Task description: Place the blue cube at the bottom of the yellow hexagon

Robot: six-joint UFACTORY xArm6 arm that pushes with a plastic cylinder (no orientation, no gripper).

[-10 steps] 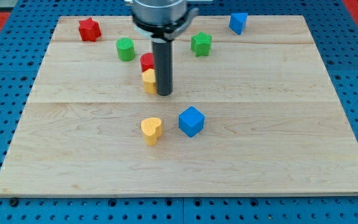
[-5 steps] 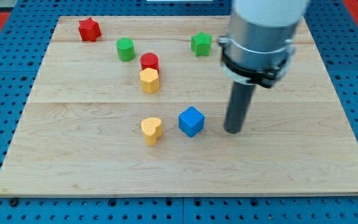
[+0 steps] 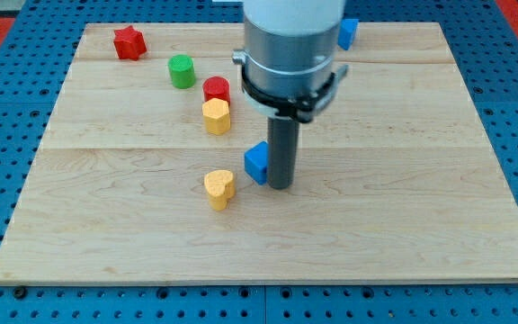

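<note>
Contact is made: my tip [image 3: 280, 185] presses the right face of the blue cube [image 3: 257, 162], mid-worktop, below the yellow hexagon [image 3: 216, 116]. Light, rigid, likely to spin off-centre. No hand is fitted.

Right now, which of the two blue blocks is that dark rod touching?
The blue cube mid-board, pressed against the left of my tip. The other blue block sits far off at the view's top, partly hidden.

my arm comes down from the top edge of the desk, its wide grey cylinder ringed by a dark collar. below the collar the straight dark rod stands upright. my tip [image 3: 281, 185] rests on the desk surface near the middle, slightly nearer the bottom edge than the top edge.
</note>
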